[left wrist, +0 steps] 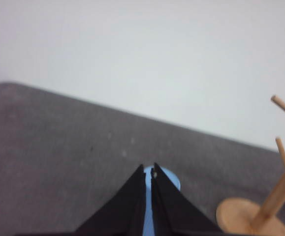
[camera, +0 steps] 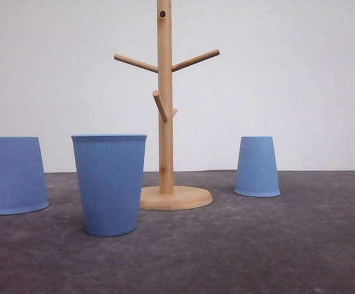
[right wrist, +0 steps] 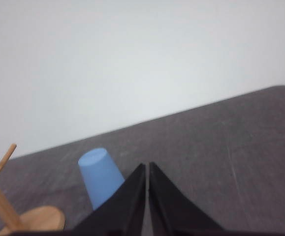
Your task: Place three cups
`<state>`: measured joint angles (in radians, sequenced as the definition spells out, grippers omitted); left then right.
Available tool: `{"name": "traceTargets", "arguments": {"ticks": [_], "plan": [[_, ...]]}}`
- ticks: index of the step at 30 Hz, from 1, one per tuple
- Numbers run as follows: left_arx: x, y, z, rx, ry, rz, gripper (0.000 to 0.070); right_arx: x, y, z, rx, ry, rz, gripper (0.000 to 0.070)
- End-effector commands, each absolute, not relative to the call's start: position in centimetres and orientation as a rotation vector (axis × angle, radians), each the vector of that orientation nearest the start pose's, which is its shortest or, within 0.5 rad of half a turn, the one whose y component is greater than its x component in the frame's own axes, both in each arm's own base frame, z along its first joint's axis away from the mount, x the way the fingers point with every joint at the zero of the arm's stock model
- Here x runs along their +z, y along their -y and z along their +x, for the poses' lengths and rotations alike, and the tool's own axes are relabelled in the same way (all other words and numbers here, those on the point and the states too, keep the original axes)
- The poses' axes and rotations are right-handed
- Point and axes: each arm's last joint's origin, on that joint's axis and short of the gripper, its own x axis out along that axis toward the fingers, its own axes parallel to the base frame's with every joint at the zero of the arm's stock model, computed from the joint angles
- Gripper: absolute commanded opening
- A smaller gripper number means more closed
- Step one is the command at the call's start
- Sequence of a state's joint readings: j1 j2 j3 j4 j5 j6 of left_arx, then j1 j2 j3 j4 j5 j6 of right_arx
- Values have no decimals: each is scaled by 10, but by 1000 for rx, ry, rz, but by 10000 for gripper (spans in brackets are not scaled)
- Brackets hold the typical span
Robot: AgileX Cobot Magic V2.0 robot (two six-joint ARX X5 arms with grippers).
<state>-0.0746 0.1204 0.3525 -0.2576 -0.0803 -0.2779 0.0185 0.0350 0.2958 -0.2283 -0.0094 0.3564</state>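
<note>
— Light blue plastic, three times over. Where do the cups sit?

— On the dark grey table, around the wooden stand. Taking the stand's round base as the clock centre in the front view, the nearest cup stands mouth up at about seven o'clock, just beside the base and partly in front of it. The left cup is upside down at nine o'clock, well apart from the stand. The right cup is also upside down, at about three o'clock, near the base but not touching it.

— And the tools?

— The left gripper has its black fingers drawn together, only a thin slit between the tips, nothing held. Beyond the tips, at twelve o'clock from them, a blue cup shows, largely hidden by the fingers; I cannot tell which one. The right gripper is likewise pressed closed and empty. An upturned cup stands on the table at about ten o'clock from its tips, base upward.

— The stand's pegs?

— Bare wood, angled upward.
</note>
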Motion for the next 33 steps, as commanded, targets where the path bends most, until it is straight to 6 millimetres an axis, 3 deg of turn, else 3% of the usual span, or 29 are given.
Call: {"name": "traceTargets", "arguments": {"ticks": [1, 9, 19, 33], "plan": [[261, 4, 78, 16, -64, -273, 4, 247, -2, 71, 39, 3, 360, 6], [290, 5, 92, 31, -367, -215, 3, 265, -5, 74, 101, -250, 264, 6], [282, 14, 118, -174, -695, -166, 3, 256, -11, 98, 286, -515, 254, 7], [275, 41, 127, -389, -767, -35, 3, 246, -27, 112, 410, -648, 222, 6]]}}
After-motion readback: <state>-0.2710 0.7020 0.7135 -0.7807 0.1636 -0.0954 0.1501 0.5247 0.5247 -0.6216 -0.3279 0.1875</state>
